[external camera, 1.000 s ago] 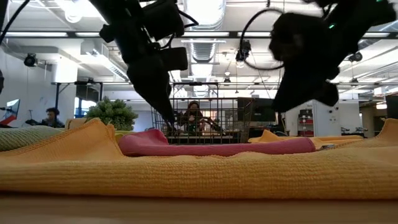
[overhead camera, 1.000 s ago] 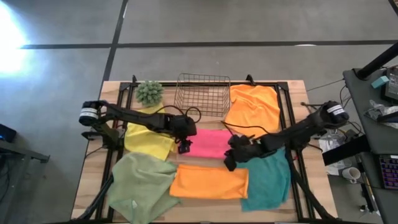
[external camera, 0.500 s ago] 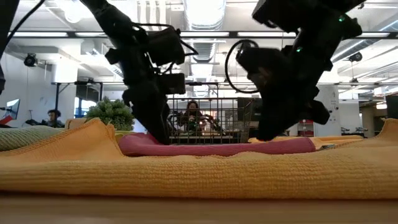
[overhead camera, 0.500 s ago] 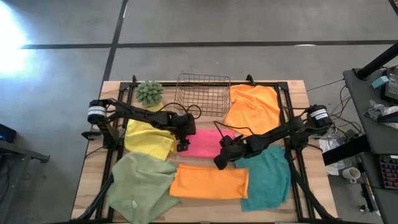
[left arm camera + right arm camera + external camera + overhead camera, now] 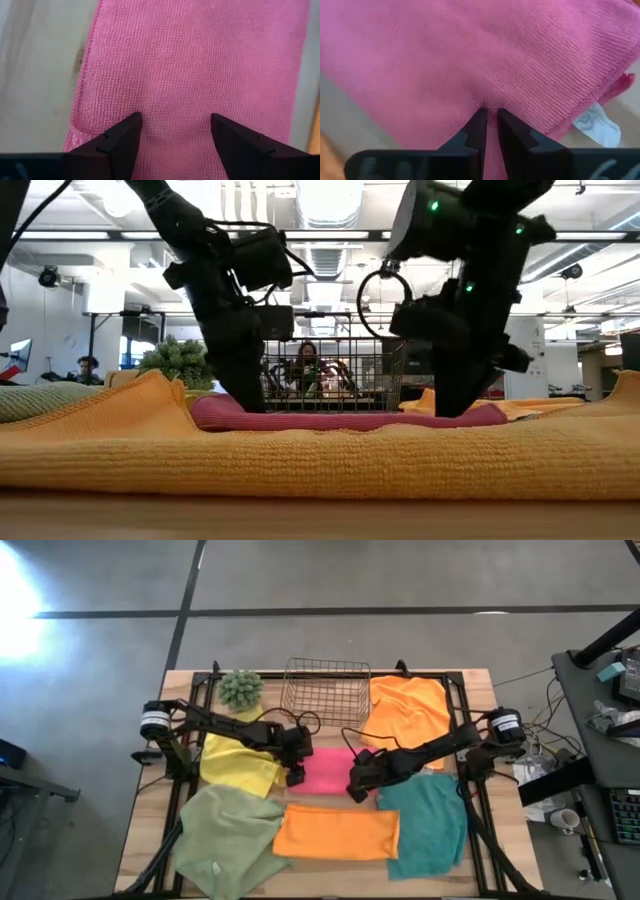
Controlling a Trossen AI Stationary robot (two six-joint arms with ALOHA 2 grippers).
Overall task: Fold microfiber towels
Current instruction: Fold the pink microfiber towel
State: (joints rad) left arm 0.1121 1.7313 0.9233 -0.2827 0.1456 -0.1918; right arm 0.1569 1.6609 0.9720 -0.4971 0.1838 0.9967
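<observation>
A pink towel (image 5: 328,772), folded into a strip, lies flat at the table's middle between both grippers. My left gripper (image 5: 295,777) is open at the strip's left end, its fingers pointing down onto the cloth (image 5: 200,60). My right gripper (image 5: 356,788) is at the strip's right end, its fingers nearly together on the cloth (image 5: 420,60). In the low view the left gripper (image 5: 245,395) and the right gripper (image 5: 450,405) both reach down to the pink strip (image 5: 350,418). A white label (image 5: 592,122) sticks out at the towel's edge. My left gripper stands with its two spread fingertips (image 5: 132,125) on the pink towel's top face near its left end (image 5: 172,107), coming from above. The towel lies flat on the table under them. My right gripper presses its nearly closed, empty fingertips on the pink towel's top face (image 5: 489,102) near its right end, slanting down from above. The cloth puckers toward the tips. The towel lies on the table.
A yellow towel (image 5: 238,762) and a sage green towel (image 5: 225,830) lie at the left. A folded orange towel (image 5: 335,832) lies near the front edge, a teal towel (image 5: 430,825) at the right, another orange towel (image 5: 408,710) at the far right. A wire basket (image 5: 325,692) and a spiky plant (image 5: 241,688) stand at the far edge.
My right gripper has gone toward the table's left and far edges and down, from above the teal towel's edge onto the pink towel's right end. My left gripper has come down onto the pink towel's left end. The towels have stayed where they were.
</observation>
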